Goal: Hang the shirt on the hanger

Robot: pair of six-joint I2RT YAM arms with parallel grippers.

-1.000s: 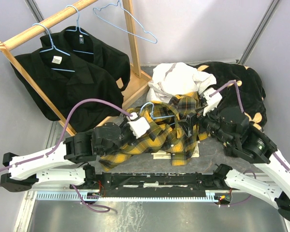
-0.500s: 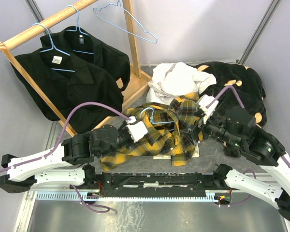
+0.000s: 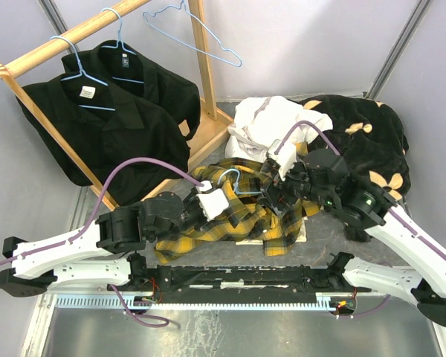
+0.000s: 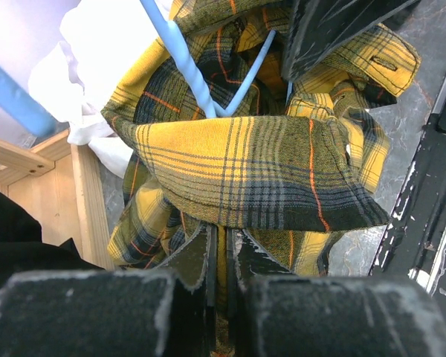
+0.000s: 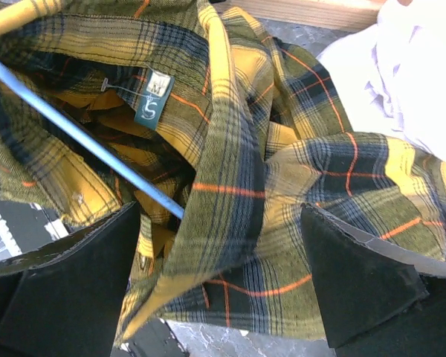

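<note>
- From above, the shirt (image 3: 245,217) lies crumpled on the table just in front of the arms, near the cream-white shirt (image 3: 271,119), and a loop of the hanger (image 3: 228,173) pokes out near the middle of its far edge
- The left gripper (image 3: 221,202) holds up the left part of the shirt, but this high view hides its fingers
- The left wrist camera shows them all but closed, with a fold of plaid pinched between them, and the twisted neck of the hanger (image 4: 182,56) rises just beyond
- The right gripper (image 3: 276,190) hangs over the middle of the shirt
- Only the right wrist camera shows its fingers (image 5: 67,290) spread wide with nothing held, one on either side of the collar, where a size label (image 5: 150,97) reads M and the blue wire crosses beneath
- Far left, two black shirts (image 3: 97,123) hang on a wooden rack (image 3: 67,35)
</note>
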